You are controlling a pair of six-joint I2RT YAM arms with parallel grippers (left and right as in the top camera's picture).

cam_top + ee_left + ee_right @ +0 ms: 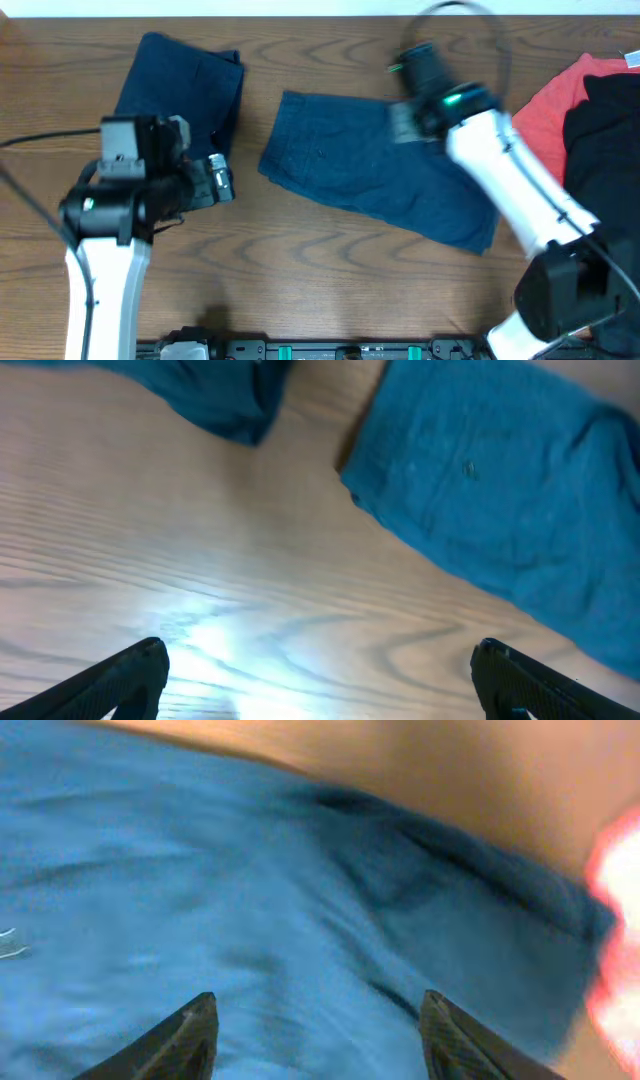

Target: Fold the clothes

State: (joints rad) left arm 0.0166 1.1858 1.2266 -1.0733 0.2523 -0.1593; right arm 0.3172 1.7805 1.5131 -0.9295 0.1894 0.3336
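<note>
Navy shorts (370, 170) lie spread flat at the table's middle; they also show in the left wrist view (500, 490) and fill the right wrist view (250, 920). A second navy piece (185, 85) lies folded at the back left, its corner in the left wrist view (215, 400). A coral-red garment (545, 105) and a black one (605, 130) lie at the right edge. My left gripper (318, 675) is open over bare wood, left of the shorts. My right gripper (315, 1035) is open and empty well above the shorts' far right part.
The wooden table (300, 260) runs to a white wall at the back. The left arm (110, 220) stands at the front left and the right arm (520, 190) reaches in from the front right over the shorts. A black rail lies along the front edge (330, 350).
</note>
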